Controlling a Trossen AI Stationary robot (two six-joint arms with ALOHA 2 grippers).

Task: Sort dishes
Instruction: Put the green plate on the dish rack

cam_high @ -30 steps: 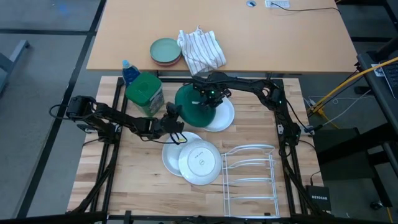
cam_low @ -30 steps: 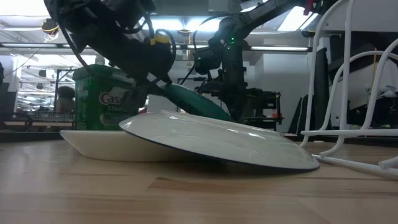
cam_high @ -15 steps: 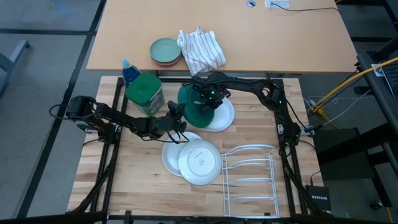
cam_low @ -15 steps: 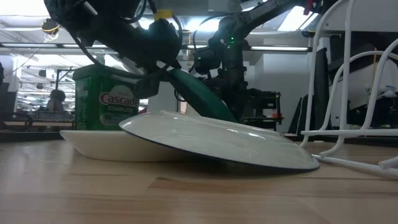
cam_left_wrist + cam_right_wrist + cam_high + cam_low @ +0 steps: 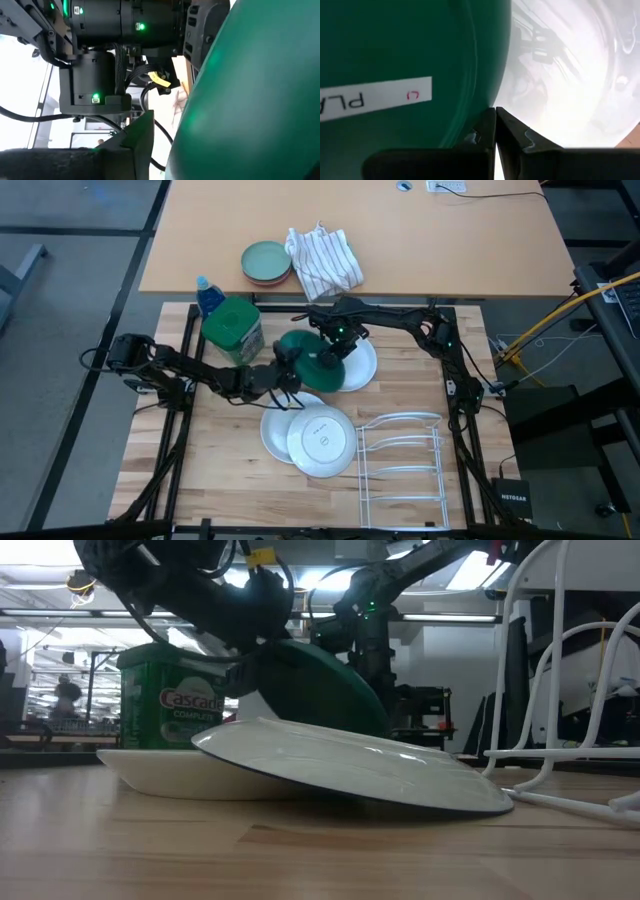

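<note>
The dark green plate stands steeply tilted over a white plate at the table's middle. Its left rim is raised and its labelled face is turned up toward the right arm. My left gripper is part open at that raised rim. My right gripper points down, its shut fingertips at the plate's right rim. Nearer the front, a white plate with a centre stamp leans by one edge on another white plate. My left gripper is part open about the green plate's raised left rim, coming nearly level from the table's left. One finger shows beside the plate; the plate hides the other. The plate slants down to the right from that rim. My right gripper's shut fingertips stand at the plate's right rim; I cannot tell whether they touch it.
A green detergent tub and a blue-capped bottle stand far left, close to the left arm. A white wire rack fills the near right. On the tan table beyond lie a pale green dish and a striped cloth.
My left gripper has risen a little and rolled, still part open. The green plate has tipped steeper: its left rim has gone up while its right rim has stayed by my right gripper. In the low view it went from edge-on to showing its broad face.
</note>
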